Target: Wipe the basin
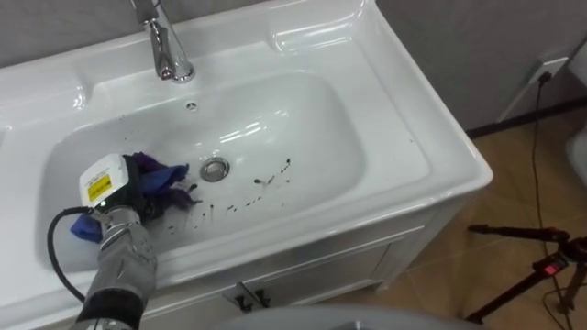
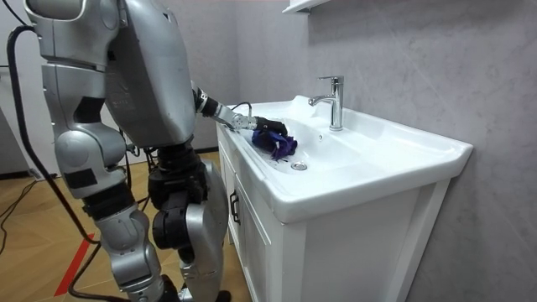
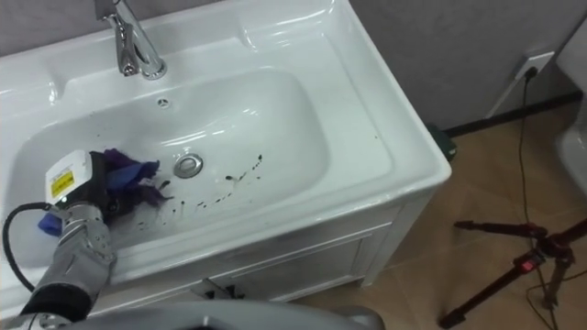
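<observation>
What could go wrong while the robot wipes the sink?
The cloth is bunched up in the left robot hand, so it might just smear the dark spots around the sink instead of lifting them. Many spots lie past the drain from the cloth, so a short wipe could miss them. A loose corner might snag on the drain.

Glossy smooth basin point(image 1: 316, 115), shiny metal tap point(image 1: 165, 46), soft crumpled purple cloth point(image 1: 161, 176).
</observation>
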You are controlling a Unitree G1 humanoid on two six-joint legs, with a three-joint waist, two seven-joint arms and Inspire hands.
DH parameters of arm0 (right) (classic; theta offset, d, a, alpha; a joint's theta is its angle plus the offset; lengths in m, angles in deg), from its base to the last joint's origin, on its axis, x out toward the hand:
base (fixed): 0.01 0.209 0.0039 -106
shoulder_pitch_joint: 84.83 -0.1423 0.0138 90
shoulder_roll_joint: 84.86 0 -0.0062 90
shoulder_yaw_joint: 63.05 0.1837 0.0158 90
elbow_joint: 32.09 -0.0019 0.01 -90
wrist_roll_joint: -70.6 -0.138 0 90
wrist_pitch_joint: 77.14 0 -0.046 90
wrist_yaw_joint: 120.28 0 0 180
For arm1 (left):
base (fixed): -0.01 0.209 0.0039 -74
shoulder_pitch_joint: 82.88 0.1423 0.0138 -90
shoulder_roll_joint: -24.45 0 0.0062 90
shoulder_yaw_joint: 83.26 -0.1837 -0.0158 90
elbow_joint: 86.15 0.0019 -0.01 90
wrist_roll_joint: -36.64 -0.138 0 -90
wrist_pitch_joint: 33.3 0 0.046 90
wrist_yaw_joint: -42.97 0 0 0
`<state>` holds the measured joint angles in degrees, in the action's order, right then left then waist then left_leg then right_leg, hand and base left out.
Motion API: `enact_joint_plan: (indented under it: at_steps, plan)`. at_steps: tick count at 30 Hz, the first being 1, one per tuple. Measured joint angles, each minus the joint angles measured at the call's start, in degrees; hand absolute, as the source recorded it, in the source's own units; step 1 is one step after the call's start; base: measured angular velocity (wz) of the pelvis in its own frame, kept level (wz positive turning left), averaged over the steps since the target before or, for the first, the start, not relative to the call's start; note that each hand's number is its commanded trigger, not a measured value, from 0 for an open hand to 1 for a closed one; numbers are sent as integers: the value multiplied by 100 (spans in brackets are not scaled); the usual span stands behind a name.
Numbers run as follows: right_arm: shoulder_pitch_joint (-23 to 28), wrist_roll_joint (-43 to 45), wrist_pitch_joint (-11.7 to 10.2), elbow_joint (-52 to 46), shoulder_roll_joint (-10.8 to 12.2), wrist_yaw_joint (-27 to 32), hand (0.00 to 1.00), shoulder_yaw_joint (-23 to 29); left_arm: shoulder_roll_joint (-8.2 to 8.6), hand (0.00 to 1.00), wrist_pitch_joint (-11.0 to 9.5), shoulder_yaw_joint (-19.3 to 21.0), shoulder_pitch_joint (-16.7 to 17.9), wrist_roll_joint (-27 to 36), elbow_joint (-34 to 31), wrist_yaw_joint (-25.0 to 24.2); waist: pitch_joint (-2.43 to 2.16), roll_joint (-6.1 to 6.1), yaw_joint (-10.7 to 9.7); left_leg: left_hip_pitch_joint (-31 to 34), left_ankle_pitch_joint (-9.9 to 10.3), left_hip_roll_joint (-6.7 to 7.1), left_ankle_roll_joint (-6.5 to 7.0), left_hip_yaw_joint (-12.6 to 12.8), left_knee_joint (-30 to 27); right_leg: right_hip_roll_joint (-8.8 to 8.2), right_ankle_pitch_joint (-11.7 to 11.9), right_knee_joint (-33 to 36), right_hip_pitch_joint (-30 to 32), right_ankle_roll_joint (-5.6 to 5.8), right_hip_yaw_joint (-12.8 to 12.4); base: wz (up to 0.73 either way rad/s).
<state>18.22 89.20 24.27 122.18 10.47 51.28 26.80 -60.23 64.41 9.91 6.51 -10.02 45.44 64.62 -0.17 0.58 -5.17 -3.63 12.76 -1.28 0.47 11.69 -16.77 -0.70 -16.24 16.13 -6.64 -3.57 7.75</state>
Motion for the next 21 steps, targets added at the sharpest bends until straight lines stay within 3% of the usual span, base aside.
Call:
enact_joint_plan:
  at_steps: [8, 16, 21]
  plan:
    - [-16, 0, 117, 33, 156, 4, 0, -134, 28, 100, 34, -126, -516, 1033, 159, -357, 2, 140, -109, 104, -1, -18, 5, 91, -78, -9, 1, 75, 110, 8, -43, -2]
    - [-46, 196, 318, 3, 198, -92, 0, -215, 64, 100, 216, -285, -863, 1594, 222, -949, 18, 74, -379, 152, 0, -80, 6, 413, -98, -2, 9, 75, 168, 12, -100, -3]
    - [-16, 227, 364, 3, 196, -186, 0, -311, 67, 100, 272, -285, -1061, 1900, 289, -1109, 46, 21, -412, 274, 0, -125, 6, 551, -145, 8, 14, 183, 361, -4, -173, -8]
